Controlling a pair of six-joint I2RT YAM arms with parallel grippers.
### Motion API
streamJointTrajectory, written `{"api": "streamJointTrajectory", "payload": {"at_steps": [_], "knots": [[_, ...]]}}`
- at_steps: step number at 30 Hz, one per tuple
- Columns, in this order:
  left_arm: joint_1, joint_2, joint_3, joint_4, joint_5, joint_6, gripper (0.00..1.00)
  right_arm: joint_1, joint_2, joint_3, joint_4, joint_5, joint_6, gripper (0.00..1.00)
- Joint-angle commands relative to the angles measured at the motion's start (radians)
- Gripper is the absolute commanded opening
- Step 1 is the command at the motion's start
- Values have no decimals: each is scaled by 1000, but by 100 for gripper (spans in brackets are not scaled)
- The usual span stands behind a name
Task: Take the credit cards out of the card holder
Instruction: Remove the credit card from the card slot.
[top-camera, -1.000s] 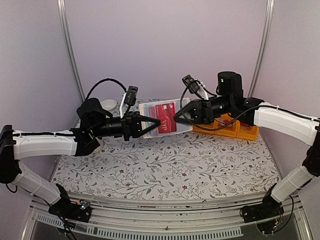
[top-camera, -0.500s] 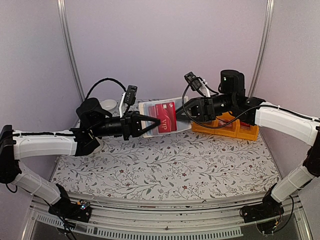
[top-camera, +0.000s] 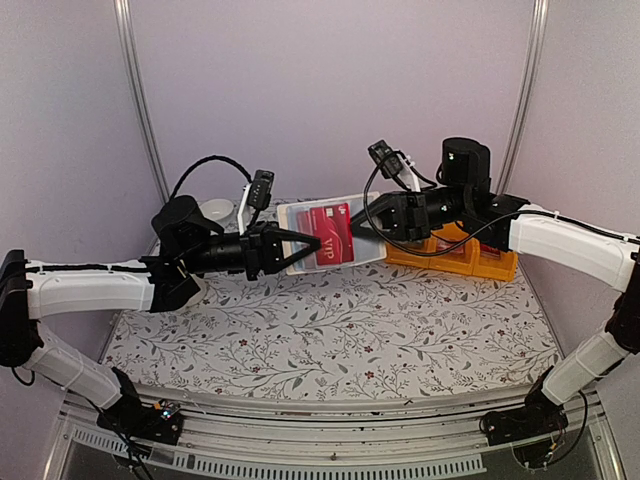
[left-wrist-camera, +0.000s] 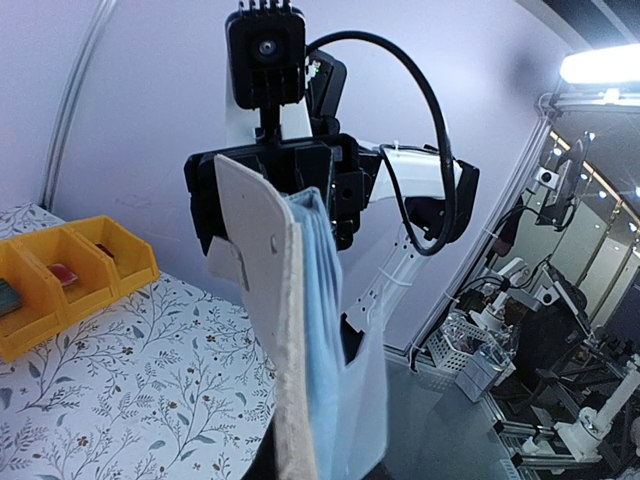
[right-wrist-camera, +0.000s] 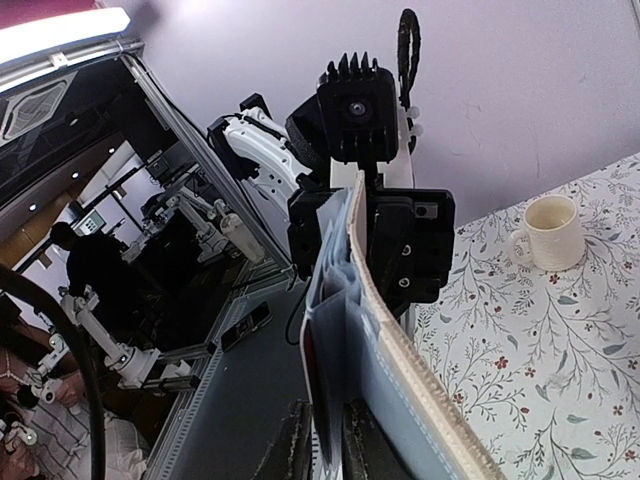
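The beige card holder (top-camera: 296, 232) hangs open in the air between both arms, above the table's back. My left gripper (top-camera: 312, 243) is shut on its left part. The red-pink credit card (top-camera: 333, 232) shows in a clear pocket. My right gripper (top-camera: 364, 227) is shut on the right edge, where the red card's edge (right-wrist-camera: 324, 400) sits between the fingers (right-wrist-camera: 293, 442). In the left wrist view the holder (left-wrist-camera: 272, 300) is edge-on, with the clear, bluish pockets (left-wrist-camera: 322, 300) against it. In the right wrist view the holder's woven edge (right-wrist-camera: 410, 350) runs up to the left gripper (right-wrist-camera: 370, 240).
Yellow bins (top-camera: 470, 255) stand at the back right under the right arm and also show in the left wrist view (left-wrist-camera: 70, 262). A cream cup (top-camera: 217, 210) stands at the back left and also shows in the right wrist view (right-wrist-camera: 553, 232). The floral tablecloth (top-camera: 330, 330) lies below.
My right gripper has drawn back a little to the right and upward. The holder's right edge went with it. The left arm has stayed still.
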Motion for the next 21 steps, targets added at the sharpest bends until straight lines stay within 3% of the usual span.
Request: {"api": "streamJointTrajectory", "payload": {"at_steps": [1, 8, 19, 21], "knots": [[2, 2, -7, 46, 6, -5, 0, 3, 13, -4, 19, 23, 7, 15], [1, 1, -9, 48, -2, -5, 0, 10, 26, -3, 20, 30, 8, 13], [3, 3, -9, 49, -5, -9, 0, 8, 14, -1, 14, 41, 2, 1], [4, -1, -13, 53, -5, -11, 6, -6, -5, -6, 11, 44, 6, 1]]}}
